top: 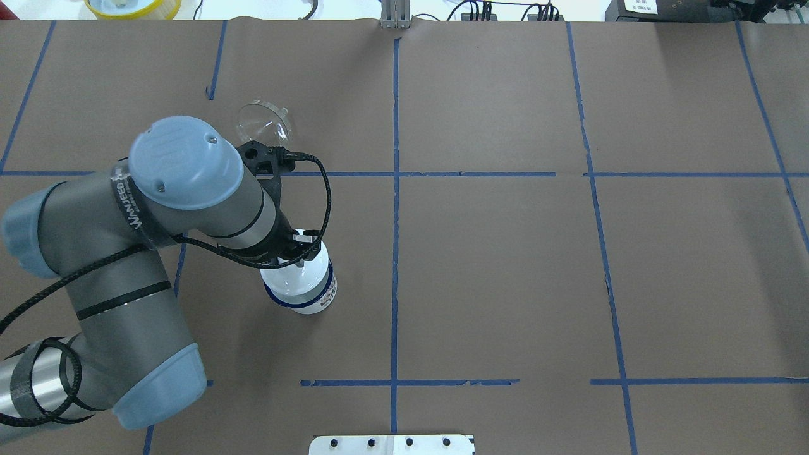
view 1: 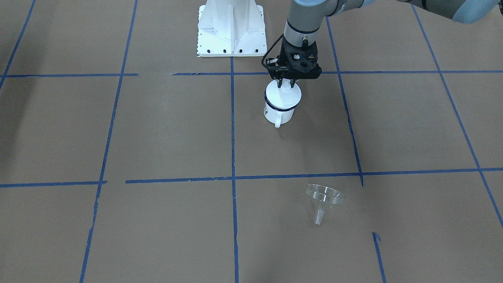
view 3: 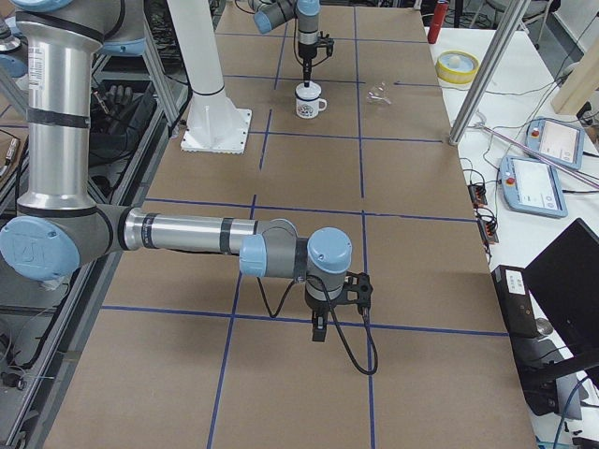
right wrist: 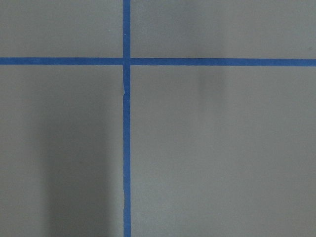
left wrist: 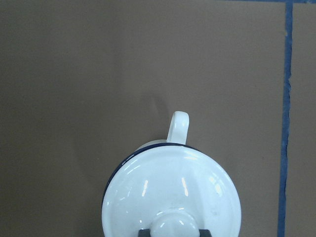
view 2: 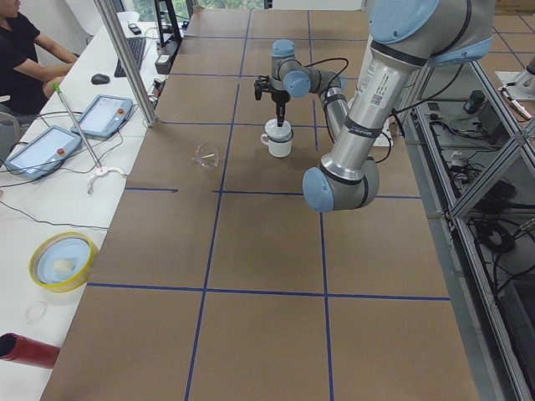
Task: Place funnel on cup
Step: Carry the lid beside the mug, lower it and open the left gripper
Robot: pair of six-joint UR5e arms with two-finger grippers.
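The cup (view 1: 278,113), a white enamel mug with a dark blue rim, stands upright with its handle (left wrist: 177,126) pointing away from the robot. A round white knobbed lid (view 1: 283,96) is held just above it. My left gripper (view 1: 286,83) points straight down over the cup, and its fingers are closed on the lid's knob (left wrist: 173,226). The clear funnel (view 1: 324,199) lies tilted on the table, apart from the cup and farther from the robot; it also shows in the overhead view (top: 262,122). My right gripper (view 3: 315,329) hangs over bare table far from both, and I cannot tell whether it is open or shut.
The table is brown paper with a blue tape grid. The white robot base (view 1: 232,29) stands just behind the cup. A yellow-rimmed bowl (top: 133,6) sits beyond the far edge. Tablets and an operator (view 2: 25,50) are off the table on the funnel's side.
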